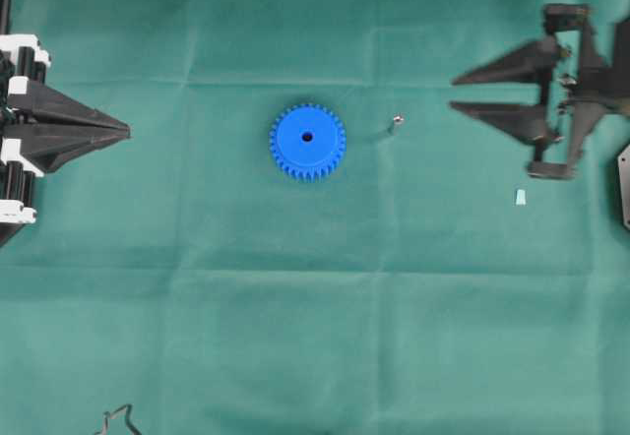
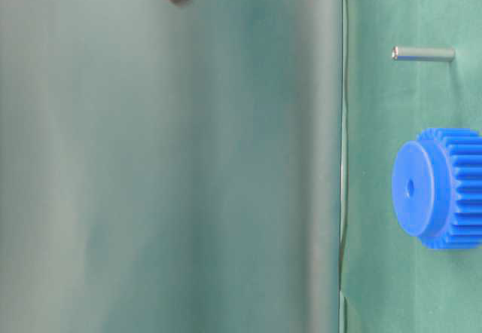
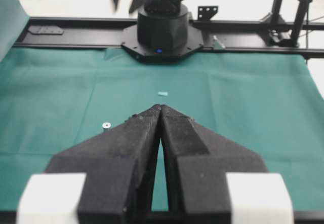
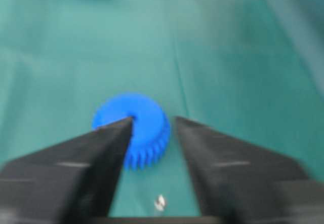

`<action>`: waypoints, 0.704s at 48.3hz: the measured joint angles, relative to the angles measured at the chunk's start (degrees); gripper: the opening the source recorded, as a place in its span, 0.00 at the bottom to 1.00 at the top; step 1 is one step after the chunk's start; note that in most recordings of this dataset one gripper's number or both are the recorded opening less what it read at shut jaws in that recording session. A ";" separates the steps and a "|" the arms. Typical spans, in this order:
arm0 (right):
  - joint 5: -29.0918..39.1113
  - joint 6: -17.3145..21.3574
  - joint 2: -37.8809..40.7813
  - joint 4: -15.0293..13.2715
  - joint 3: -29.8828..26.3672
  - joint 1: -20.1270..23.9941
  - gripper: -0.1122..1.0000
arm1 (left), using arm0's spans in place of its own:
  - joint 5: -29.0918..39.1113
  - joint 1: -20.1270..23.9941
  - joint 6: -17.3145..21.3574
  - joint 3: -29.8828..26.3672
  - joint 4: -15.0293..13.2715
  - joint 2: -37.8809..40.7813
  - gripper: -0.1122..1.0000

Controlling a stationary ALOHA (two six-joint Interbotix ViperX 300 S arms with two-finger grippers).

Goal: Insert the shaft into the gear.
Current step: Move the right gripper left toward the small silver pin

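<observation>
The green cloth covers the whole table, and the gear lies flat near its middle, hub and centre hole facing up.

The left gripper is well apart from the gear, on its left side in the overhead view. Its two jaws are pressed together at the tips and nothing is between them.

The right gripper is on the opposite side of the gear, also well apart. Its jaws are spread and empty.

The shaft stands upright on the cloth near the gear, between the gear and the right gripper, not touching it.

A small pale scrap lies further from the gear, beyond the shaft.
</observation>
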 measured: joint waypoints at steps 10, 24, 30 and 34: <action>-2.02 0.00 11.60 1.14 -2.11 -0.97 0.85 | 0.09 0.00 0.00 0.00 0.09 0.00 0.10; -3.78 1.14 25.58 3.96 -3.96 -0.97 0.84 | 0.26 0.00 0.00 0.00 0.09 0.00 0.10; -5.19 2.46 28.30 4.04 -3.96 -0.97 0.84 | 0.35 0.00 0.00 0.00 0.00 0.00 0.10; -6.33 3.16 29.71 4.04 -3.96 -1.05 0.84 | 0.53 0.00 0.00 0.00 0.00 0.00 0.10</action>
